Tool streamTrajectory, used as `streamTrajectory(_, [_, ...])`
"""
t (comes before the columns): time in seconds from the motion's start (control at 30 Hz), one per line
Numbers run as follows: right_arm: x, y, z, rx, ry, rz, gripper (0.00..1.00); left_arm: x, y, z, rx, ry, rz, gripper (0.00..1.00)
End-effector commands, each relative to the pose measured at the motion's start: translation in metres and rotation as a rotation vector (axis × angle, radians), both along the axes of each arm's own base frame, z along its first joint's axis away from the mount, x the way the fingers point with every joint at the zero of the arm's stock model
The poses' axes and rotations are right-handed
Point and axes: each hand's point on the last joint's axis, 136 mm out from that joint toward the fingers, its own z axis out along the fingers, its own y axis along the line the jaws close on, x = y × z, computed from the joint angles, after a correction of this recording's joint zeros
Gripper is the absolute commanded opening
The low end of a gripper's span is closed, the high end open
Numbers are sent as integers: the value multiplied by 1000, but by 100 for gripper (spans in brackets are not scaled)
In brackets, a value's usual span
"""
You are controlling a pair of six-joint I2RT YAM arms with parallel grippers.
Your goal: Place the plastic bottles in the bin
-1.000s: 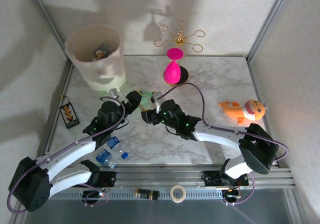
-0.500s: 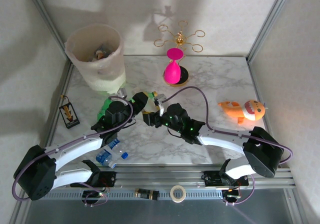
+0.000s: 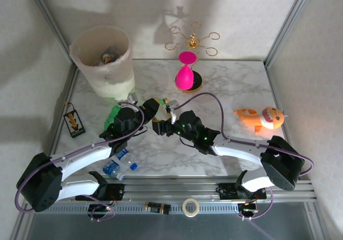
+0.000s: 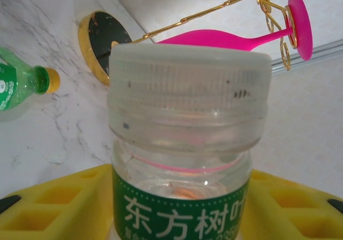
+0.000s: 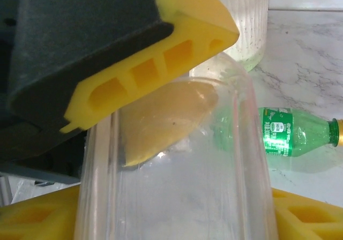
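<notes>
A: Why are both grippers on one bottle (image 4: 185,143)?

B: I read it as a handover. The bottle is held off the table near its middle, between the two wrists. The bin (image 3: 110,76) stands at the far left corner, on the left arm's side, so passing the bottle to that arm makes sense.

A: And the jaws?

B: The left gripper (image 4: 182,218) pinches the bottle at its green label, with a yellow pad against each side. The right wrist view shows one of its fingers laid on the clear wall. The right gripper (image 5: 177,218) has its pads flanking the clear body, but that view is too cramped for me to tell whether they press or stand free.

A: Which way does it point?

B: In the left wrist view the pale cap points toward the pink object (image 4: 225,39). The long axis runs across the fingers, crosswise to their squeeze, so the grip sits on the round body, not the ends.

A: Anything else waiting?

B: A green bottle (image 5: 289,138) lies on its side on the marble, just in front of the bin. Blue-capped bottles (image 3: 119,164) lie by the near left edge.
</notes>
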Motion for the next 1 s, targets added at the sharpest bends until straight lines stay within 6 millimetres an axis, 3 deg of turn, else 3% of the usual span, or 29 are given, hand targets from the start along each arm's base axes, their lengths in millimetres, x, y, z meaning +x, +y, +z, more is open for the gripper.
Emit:
streamTrajectory(0.0, [-2,-11,17,57,-25,-25,80,20,8,33,13,-93,49,42])
streamTrajectory(0.23, [-6,-38,19,91,-14,-79,98,60,24,76,104,-180,85,36])
streamTrajectory(0.4, [-1,-60,16,88,-22,-155,99,86,37,124,185,-265,104,18])
streamTrajectory(0.5, [4,-72,10,73,-10,-202,99,98,49,156,267,-308,128,0])
streamTrajectory(0.67, [8,-85,5,60,-7,-258,99,118,87,203,395,-360,216,0])
streamTrajectory(0.8, [11,-91,2,50,-4,-289,99,127,131,242,481,-403,342,0])
streamTrajectory(0.97, [17,-99,-3,25,9,-342,99,136,180,259,579,-405,484,0])
